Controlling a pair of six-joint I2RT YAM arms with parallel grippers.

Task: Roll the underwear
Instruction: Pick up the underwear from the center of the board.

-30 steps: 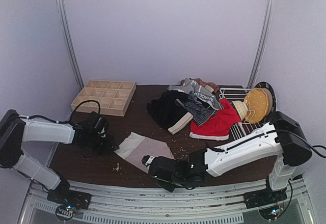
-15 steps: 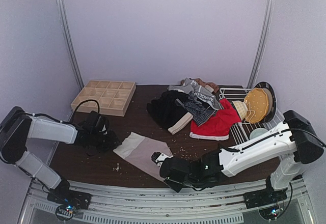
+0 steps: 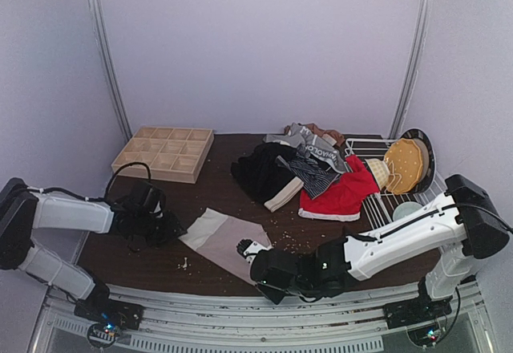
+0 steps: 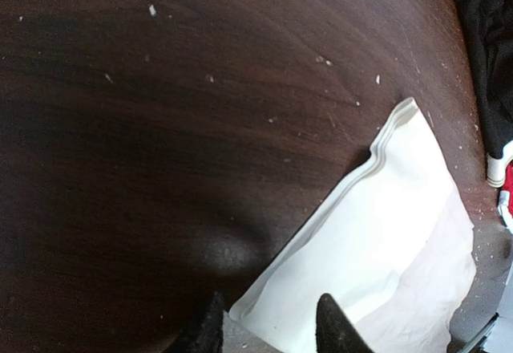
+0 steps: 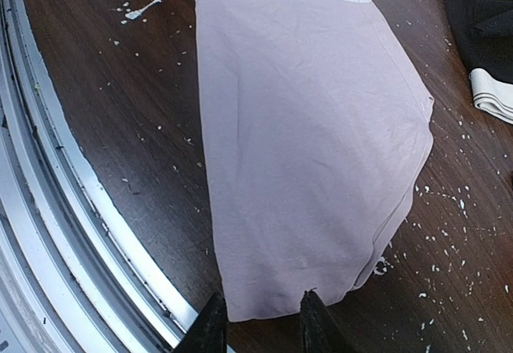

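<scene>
The pale pink-beige underwear [image 3: 224, 237] lies flat on the dark table, its lighter waistband [image 4: 377, 208] toward the left arm. My left gripper [image 4: 268, 333] is open, and its fingertips [image 4: 337, 329] straddle the near corner of the waistband. Low at the opposite end, my right gripper [image 5: 263, 325] is open too; the hem [image 5: 280, 297] lies between its fingertips [image 5: 314, 321]. In the top view the left gripper [image 3: 172, 229] and right gripper [image 3: 244, 249] flank the cloth. More underwear is piled at the back right: black [image 3: 260, 172], grey-striped [image 3: 313, 164] and red [image 3: 341, 192].
A wooden grid tray [image 3: 164, 152] stands at the back left. A wire rack [image 3: 377, 200] with a round yellow thing [image 3: 405, 164] is at the far right. Crumbs dot the table. The metal rail [image 5: 48, 208] runs close to the right gripper.
The right arm has slid its gripper a little to the right along the near edge of the pale cloth. The left gripper has shifted slightly at the waistband corner.
</scene>
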